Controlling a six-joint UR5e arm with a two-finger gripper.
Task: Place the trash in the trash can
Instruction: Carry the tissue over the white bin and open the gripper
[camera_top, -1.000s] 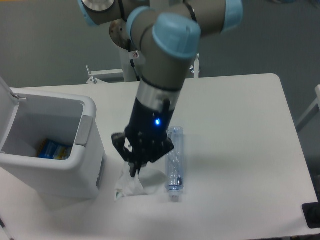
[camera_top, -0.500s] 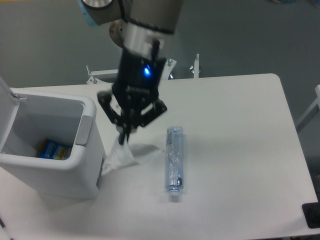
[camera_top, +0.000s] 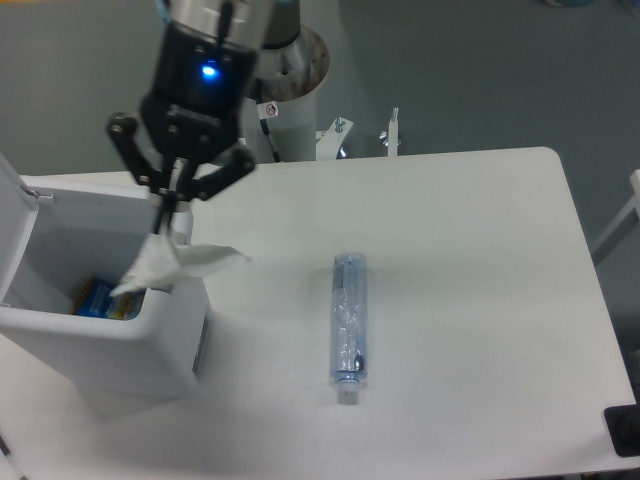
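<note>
The gripper (camera_top: 172, 205) grips the tissue (camera_top: 178, 264) over the trash can (camera_top: 150, 340) rim. Next: centre, release. The bottle (camera_top: 348, 322) remains.

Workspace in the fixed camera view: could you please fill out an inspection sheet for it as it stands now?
Surface: white rectangular table, no spills seen.
Job's things: crumpled white tissue wad hangs from the claw over the right wall of the white rectangular plastic bin, lid open; clear bluish crushed plastic bottle lies flat on the table, white cap toward the near edge.
Clutter: blue and yellow item inside the bin; dark object at the table's lower right edge.
Grippers: claw shut on the tissue.
Cables: black cable with a white tag behind the table.
Surroundings: grey floor, white metal frame behind the table.
</note>
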